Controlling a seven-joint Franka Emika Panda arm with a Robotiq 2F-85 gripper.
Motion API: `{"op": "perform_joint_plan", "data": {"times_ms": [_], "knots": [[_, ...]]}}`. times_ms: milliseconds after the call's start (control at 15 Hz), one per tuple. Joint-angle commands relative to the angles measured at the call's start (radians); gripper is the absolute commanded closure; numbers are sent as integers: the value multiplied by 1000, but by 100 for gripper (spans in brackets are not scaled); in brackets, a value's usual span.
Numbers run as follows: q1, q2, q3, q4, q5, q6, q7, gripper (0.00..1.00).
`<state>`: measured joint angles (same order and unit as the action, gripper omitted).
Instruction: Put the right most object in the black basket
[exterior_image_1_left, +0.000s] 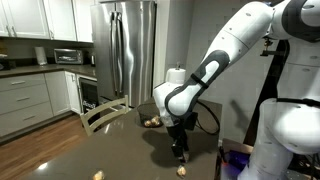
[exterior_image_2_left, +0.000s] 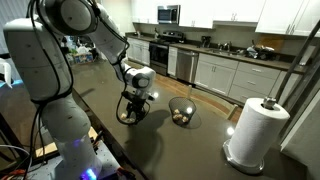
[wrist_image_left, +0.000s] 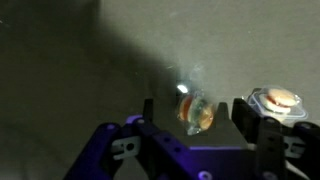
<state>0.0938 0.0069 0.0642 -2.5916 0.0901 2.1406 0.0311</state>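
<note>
In the wrist view a small tan-orange wrapped lump (wrist_image_left: 196, 114) lies on the dark table between my open gripper's (wrist_image_left: 197, 104) two fingers, with a gap on each side. In an exterior view the gripper (exterior_image_1_left: 180, 153) hangs just above this lump (exterior_image_1_left: 182, 170). In an exterior view the gripper (exterior_image_2_left: 130, 108) is left of the black mesh basket (exterior_image_2_left: 183, 103), which holds a few tan lumps. The basket also shows behind the arm in an exterior view (exterior_image_1_left: 150, 121).
A second pale wrapped lump (wrist_image_left: 278, 98) lies just outside one finger. Another lump (exterior_image_1_left: 98, 175) lies near the table's front edge. A white paper towel roll (exterior_image_2_left: 255, 130) stands right of the basket in an exterior view. A chair back (exterior_image_1_left: 105, 115) stands at the table's far side.
</note>
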Motion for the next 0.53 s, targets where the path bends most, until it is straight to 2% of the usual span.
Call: {"op": "perform_joint_plan", "data": {"times_ms": [0, 400, 467], "knots": [[-9, 35, 2, 39, -23, -40, 29, 48], [-7, 54, 2, 61, -20, -72, 43, 87], [-5, 50, 3, 65, -24, -85, 57, 89]]}}
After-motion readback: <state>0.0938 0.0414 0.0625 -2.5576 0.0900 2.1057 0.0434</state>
